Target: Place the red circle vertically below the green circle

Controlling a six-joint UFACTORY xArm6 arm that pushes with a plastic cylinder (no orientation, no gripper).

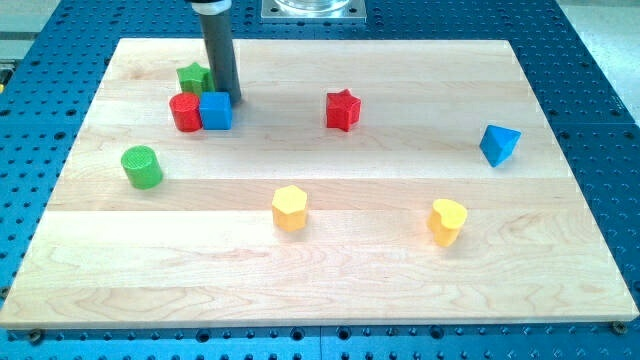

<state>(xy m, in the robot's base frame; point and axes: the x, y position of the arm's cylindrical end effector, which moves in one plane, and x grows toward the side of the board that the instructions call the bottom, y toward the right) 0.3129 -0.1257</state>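
A single view looks down at a slant from above the near edge of the wooden bench [330, 290], facing its far edge. It stands back enough to take in the whole board, with the blue perforated surface [600, 90] showing around it.

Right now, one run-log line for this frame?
tip: beside blue cube's top-right corner | red circle: touching blue cube's left, up-right of green circle | green star: left of rod | placement: not done
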